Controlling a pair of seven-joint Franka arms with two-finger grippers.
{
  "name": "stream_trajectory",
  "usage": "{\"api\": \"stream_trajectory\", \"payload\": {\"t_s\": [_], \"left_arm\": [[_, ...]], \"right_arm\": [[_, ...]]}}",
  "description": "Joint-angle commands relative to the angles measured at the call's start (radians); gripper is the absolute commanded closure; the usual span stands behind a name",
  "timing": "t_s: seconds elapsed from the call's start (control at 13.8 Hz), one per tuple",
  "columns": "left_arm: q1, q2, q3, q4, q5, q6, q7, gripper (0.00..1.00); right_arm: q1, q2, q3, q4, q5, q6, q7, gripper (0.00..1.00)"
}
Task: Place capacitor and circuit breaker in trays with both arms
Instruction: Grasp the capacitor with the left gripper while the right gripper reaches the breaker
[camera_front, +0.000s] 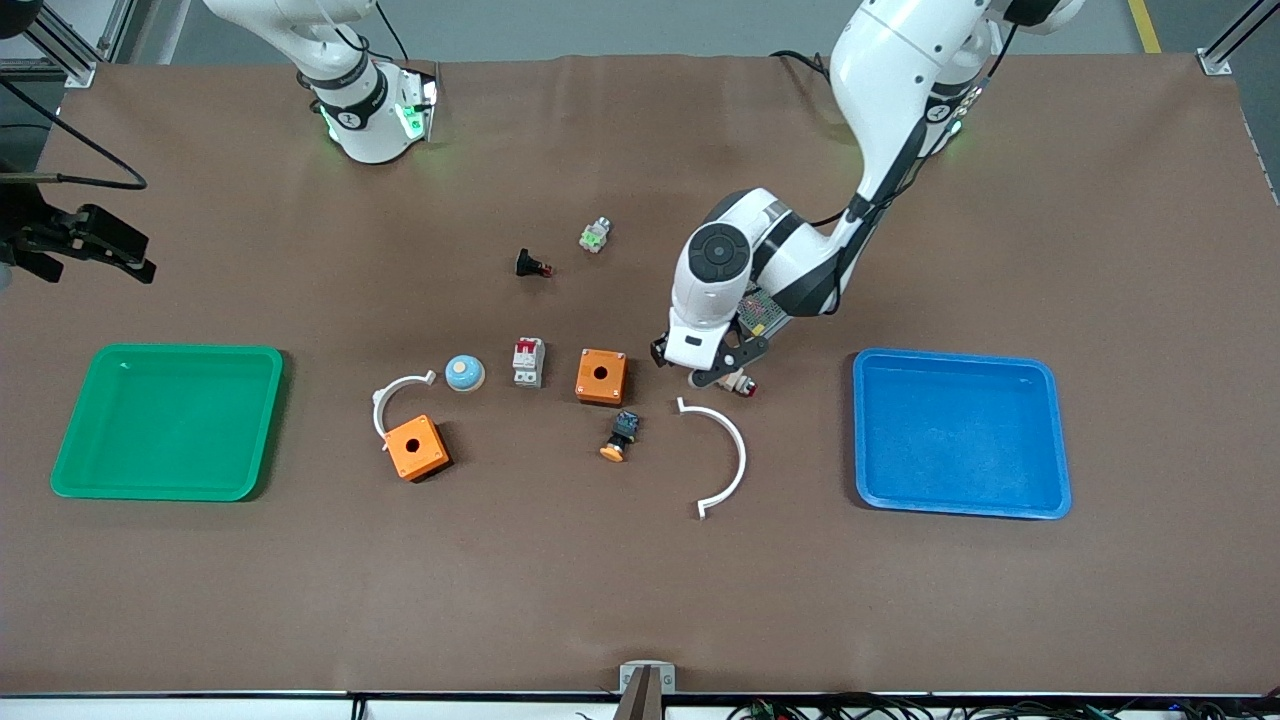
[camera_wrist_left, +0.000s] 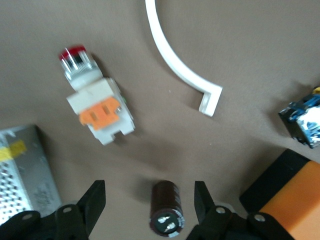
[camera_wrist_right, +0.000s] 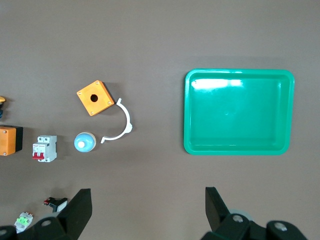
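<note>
Nearest the front camera, a big white curved strip (camera_front: 722, 455) is lying on the mat, and neither tray is holding anything, so I'd say this task is barely getting going.

Working across from the right arm's end: the green tray (camera_front: 168, 421) is sitting bare. The right gripper (camera_wrist_right: 148, 209) is hanging high over the mat beside that tray, fingers spread wide with nothing between them; that arm is on the move. The circuit breaker (camera_front: 528, 361) is lying untouched mid-table, between a blue-topped dome (camera_front: 465, 373) and an orange box (camera_front: 601, 376).

Next, the left gripper (camera_wrist_left: 150, 202) is hovering low over the capacitor (camera_wrist_left: 165, 208), fingers open on either side of it but not touching. That capacitor is lying on the mat just beside a white-and-orange button (camera_wrist_left: 96, 102). The blue tray (camera_front: 960, 433) at the left arm's end is bare too.

So both parts are waiting to be picked and placed.

Everything's sitting on a brown, slightly creased mat (camera_front: 640, 600); grey floor and aluminium framing are showing past the arms' bases.
</note>
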Motion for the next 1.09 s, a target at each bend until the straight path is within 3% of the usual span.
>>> {"api": "stream_trajectory", "payload": {"t_s": [0.0,0.22,0.43,0.72,1.01], "left_arm": [[-0.025,0.051,0.004,0.041,0.017,0.029,-0.078,0.24],[-0.025,0.054,0.004,0.038,0.018,0.03,-0.083,0.33],[-0.035,0.054,0.003,0.041,0.015,0.028,-0.085,0.6],[-0.042,0.062,0.004,0.041,0.012,0.03,-0.083,0.67],[-0.039,0.058,0.004,0.042,0.015,0.028,-0.074,0.97]], "right_arm": [[0.078,0.063,0.002,0.02,-0.019,0.002,0.003,0.0],[0.108,0.105,0.005,-0.003,-0.002,-0.026,0.013,0.0],[0.235,0.107,0.007,-0.064,0.0,-0.012,0.094,0.0],[0.459,0.129,0.005,-0.173,0.0,0.09,0.417,0.0],[0.556,0.211,0.007,-0.199,0.004,0.167,0.505,0.0]]}}
